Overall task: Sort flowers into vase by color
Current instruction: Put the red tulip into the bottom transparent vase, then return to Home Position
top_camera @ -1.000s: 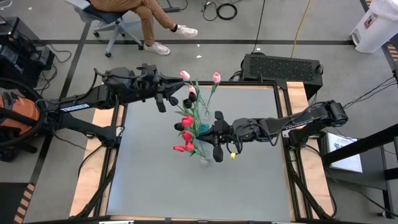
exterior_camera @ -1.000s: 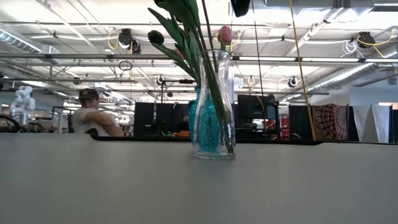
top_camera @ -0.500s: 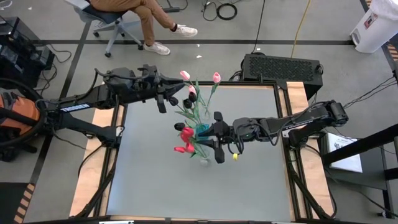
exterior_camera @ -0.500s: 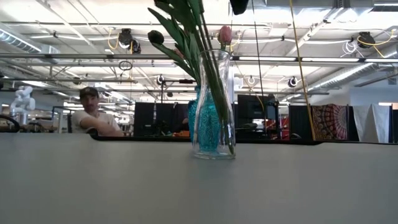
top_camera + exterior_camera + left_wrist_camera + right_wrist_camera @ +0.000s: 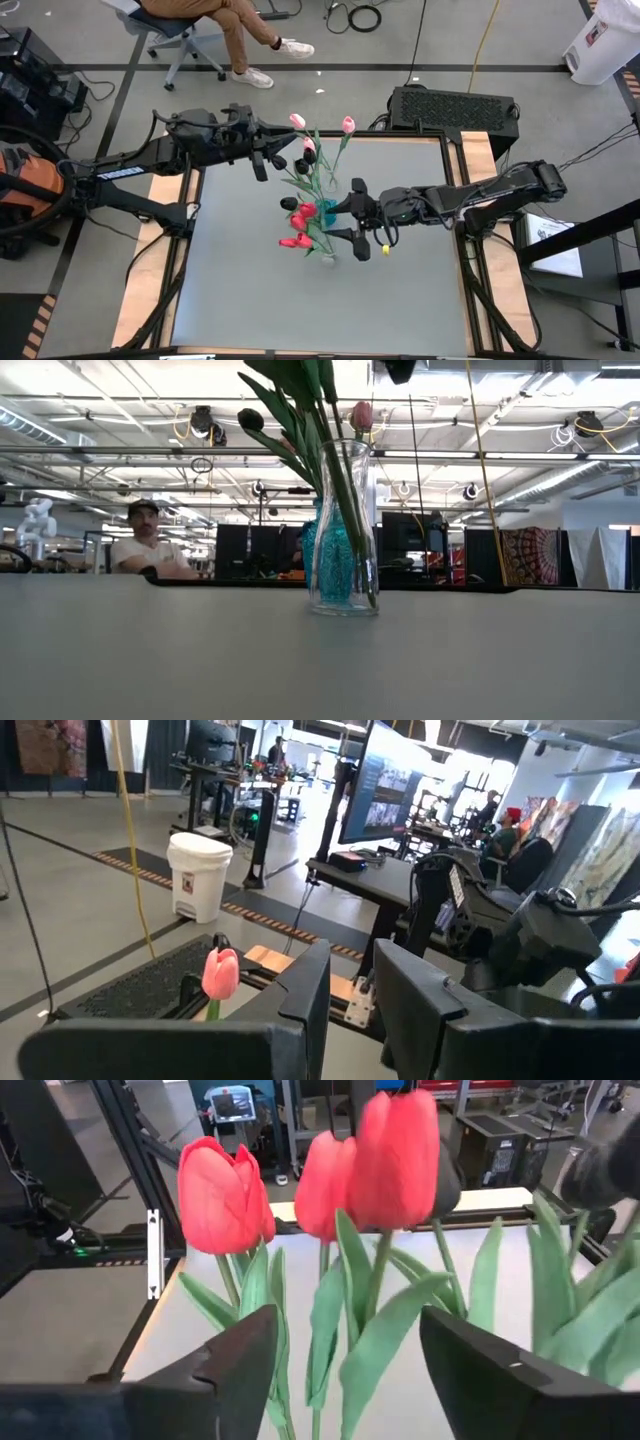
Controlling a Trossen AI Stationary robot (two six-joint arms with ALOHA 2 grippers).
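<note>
Two vases stand mid-table: a clear glass one [image 5: 345, 530] in front and a teal one [image 5: 326, 208] behind it. Long green stems rise from them. Red tulip heads [image 5: 297, 214] lean toward the table's left; pink heads [image 5: 297, 120] and black heads [image 5: 300, 165] stand farther back. My right gripper [image 5: 340, 220] is just right of the vases, open. In the right wrist view the red tulips [image 5: 398, 1160] stand right before it [image 5: 345, 1370], stems and leaves between its fingers, just let go. My left gripper [image 5: 272, 152] hovers level at the far left by the black heads, its fingers [image 5: 305, 990] narrowly apart around nothing.
A person sits on a chair [image 5: 190, 30] beyond the far edge, and another person [image 5: 150, 545] shows behind the table in the low view. A black box [image 5: 452, 108] stands at the far right corner. Bare grey tabletop [image 5: 300, 310] lies toward the near edge.
My right gripper has opened and let go of the red tulips. Their heads have dropped a little toward the near edge and now lean out of the vase on their own.
</note>
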